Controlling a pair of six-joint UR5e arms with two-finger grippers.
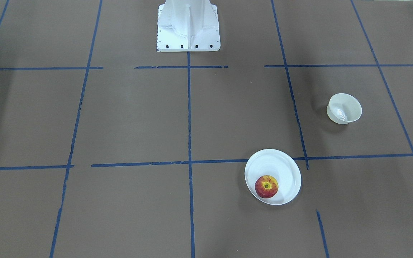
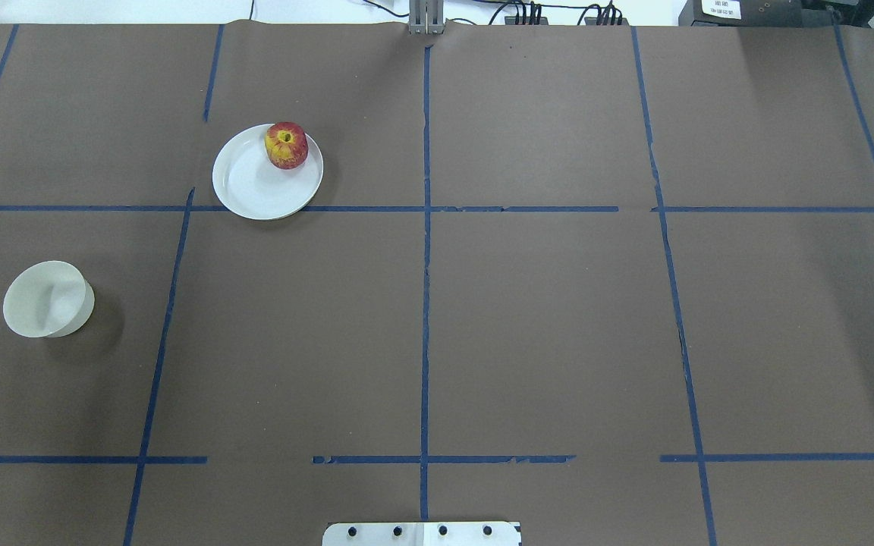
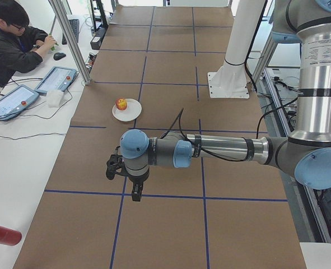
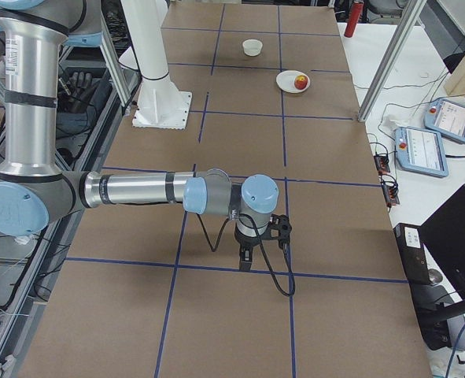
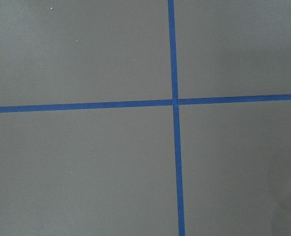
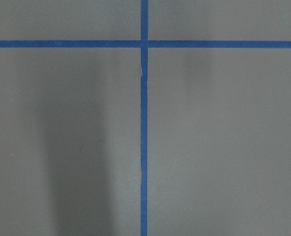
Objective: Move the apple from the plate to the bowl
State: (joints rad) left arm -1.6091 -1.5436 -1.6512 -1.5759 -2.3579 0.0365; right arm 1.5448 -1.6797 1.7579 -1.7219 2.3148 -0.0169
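Note:
The red apple (image 2: 286, 145) with a yellow patch lies on the far rim side of the white plate (image 2: 255, 189); both also show in the front view, apple (image 1: 266, 186) on plate (image 1: 281, 165). The off-white bowl (image 2: 48, 299) stands empty, apart from the plate, on the table's left side; it also shows in the front view (image 1: 344, 108). My left gripper (image 3: 136, 193) hangs over the table near the camera in the exterior left view. My right gripper (image 4: 245, 260) shows only in the exterior right view. I cannot tell whether either is open or shut.
The brown table carries a grid of blue tape lines (image 2: 425, 227). A white stand is at the table's edge. An operator (image 3: 11, 39) sits at a side desk with tablets (image 3: 56, 79). A red bottle (image 3: 3, 233) stands on the near left desk.

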